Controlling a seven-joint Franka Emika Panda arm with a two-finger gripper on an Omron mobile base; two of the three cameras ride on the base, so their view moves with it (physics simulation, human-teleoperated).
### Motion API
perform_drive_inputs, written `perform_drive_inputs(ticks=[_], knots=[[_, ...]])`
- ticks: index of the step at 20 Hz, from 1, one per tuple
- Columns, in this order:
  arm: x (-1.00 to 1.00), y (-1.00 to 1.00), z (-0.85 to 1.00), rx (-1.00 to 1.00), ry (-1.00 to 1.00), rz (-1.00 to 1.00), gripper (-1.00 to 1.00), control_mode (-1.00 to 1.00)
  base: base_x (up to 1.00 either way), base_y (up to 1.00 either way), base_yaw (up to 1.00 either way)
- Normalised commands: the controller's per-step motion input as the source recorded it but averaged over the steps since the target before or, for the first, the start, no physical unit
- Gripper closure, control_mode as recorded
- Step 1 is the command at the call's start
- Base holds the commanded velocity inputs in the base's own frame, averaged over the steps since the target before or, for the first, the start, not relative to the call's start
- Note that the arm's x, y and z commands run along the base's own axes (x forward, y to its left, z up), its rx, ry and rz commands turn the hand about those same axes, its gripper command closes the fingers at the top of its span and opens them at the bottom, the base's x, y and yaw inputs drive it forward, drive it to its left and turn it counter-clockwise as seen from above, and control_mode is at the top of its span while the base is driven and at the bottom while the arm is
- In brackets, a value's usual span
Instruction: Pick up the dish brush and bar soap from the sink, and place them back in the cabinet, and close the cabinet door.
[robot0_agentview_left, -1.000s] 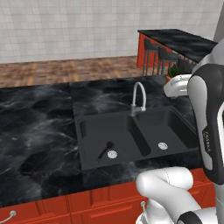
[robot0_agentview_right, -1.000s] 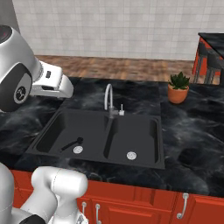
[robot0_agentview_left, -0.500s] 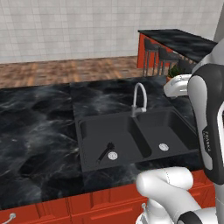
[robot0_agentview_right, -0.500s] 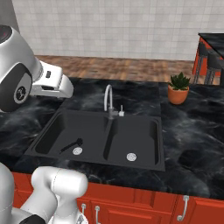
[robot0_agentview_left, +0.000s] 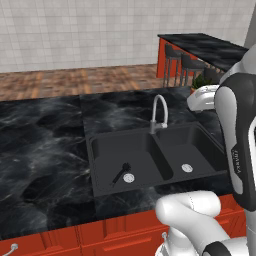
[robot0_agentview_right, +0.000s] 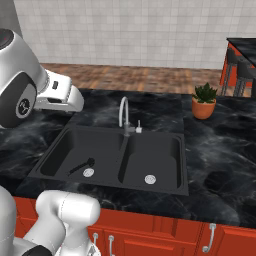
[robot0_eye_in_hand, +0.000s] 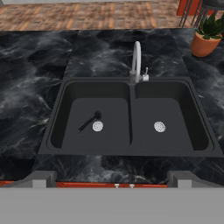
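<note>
The brush (robot0_eye_in_hand: 89, 120) lies on the floor of the left basin of the sink (robot0_eye_in_hand: 57, 113), handle slanting down-left, head just beside the left drain (robot0_eye_in_hand: 97, 126); in the hand view it sits well above and left of the pincer (robot0_eye_in_hand: 112, 177), whose tips stand wide apart, open and empty, over the sink's near rim. The faucet (robot0_eye_in_hand: 137, 61) rises behind the divider. A potted plant (robot0_agentview_right: 204, 100) stands on the black counter (robot0_agentview_right: 220, 150) to the right. Red drawer fronts (robot0_agentview_right: 165, 235) run below. Nothing lies between pincer and brush.
</note>
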Motion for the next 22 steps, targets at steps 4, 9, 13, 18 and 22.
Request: perform_drive_inputs(ticks=[4,9,13,18,22], knots=[[0.00,0.04,-0.08,0.00,0.00,0.00,-1.00,-1.00,0.00,0.00,0.00],[0.06,0.27,-0.11,0.00,0.00,-0.03,-1.00,-1.00,0.00,0.00,0.00],[0.11,0.33,-0.08,0.00,0.00,-0.03,-1.00,-1.00,0.00,0.00,0.00],[0.03,0.27,-0.08,0.00,0.01,-0.02,-1.00,-1.00,0.00,0.00,0.00],[0.14,0.17,-0.12,0.00,0.00,-0.03,-1.00,-1.00,0.00,0.00,0.00]])
